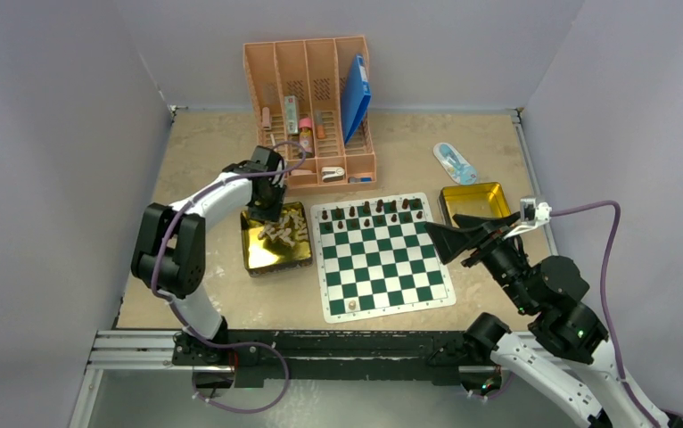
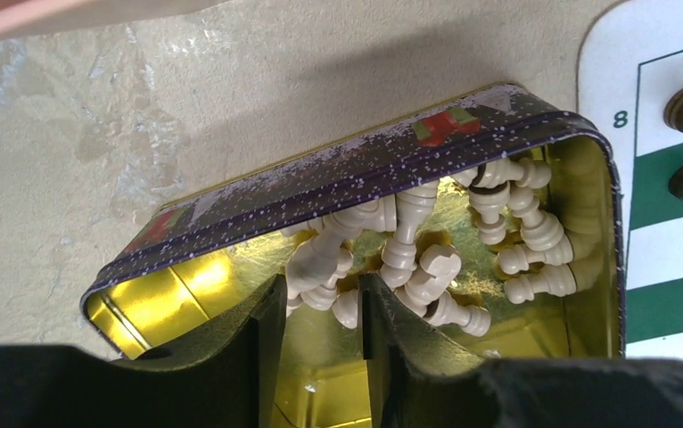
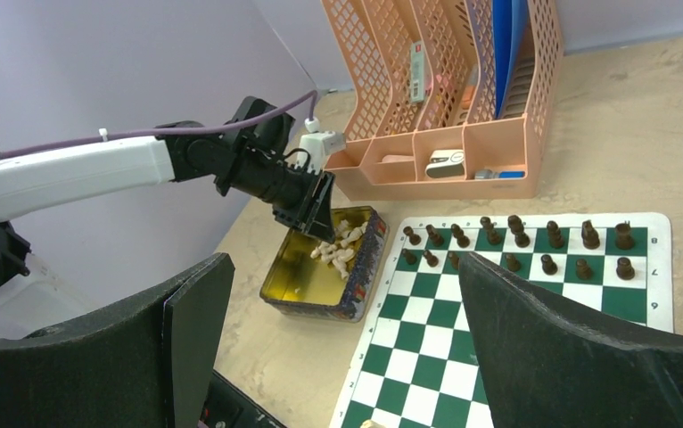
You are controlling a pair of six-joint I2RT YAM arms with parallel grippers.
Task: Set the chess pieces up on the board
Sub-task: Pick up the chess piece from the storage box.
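The green-and-white board (image 1: 382,267) lies mid-table. Dark chess pieces (image 1: 380,210) fill its two far rows, and one pale piece (image 1: 353,305) stands on the near row. More pale pieces (image 2: 427,259) lie heaped in a gold tin (image 1: 262,254) left of the board. My left gripper (image 2: 323,290) reaches down into that tin. Its jaws are partly apart, with pale pieces lying between the tips, and no grip on them shows. My right gripper (image 1: 445,223) hovers wide open over the board's right edge, holding nothing.
A second gold tin (image 1: 476,203) sits right of the board and looks empty. A pink organiser (image 1: 316,107) with pens and a blue folder stands behind. A small blue-and-white packet (image 1: 455,162) lies at the back right. Walls close in on three sides.
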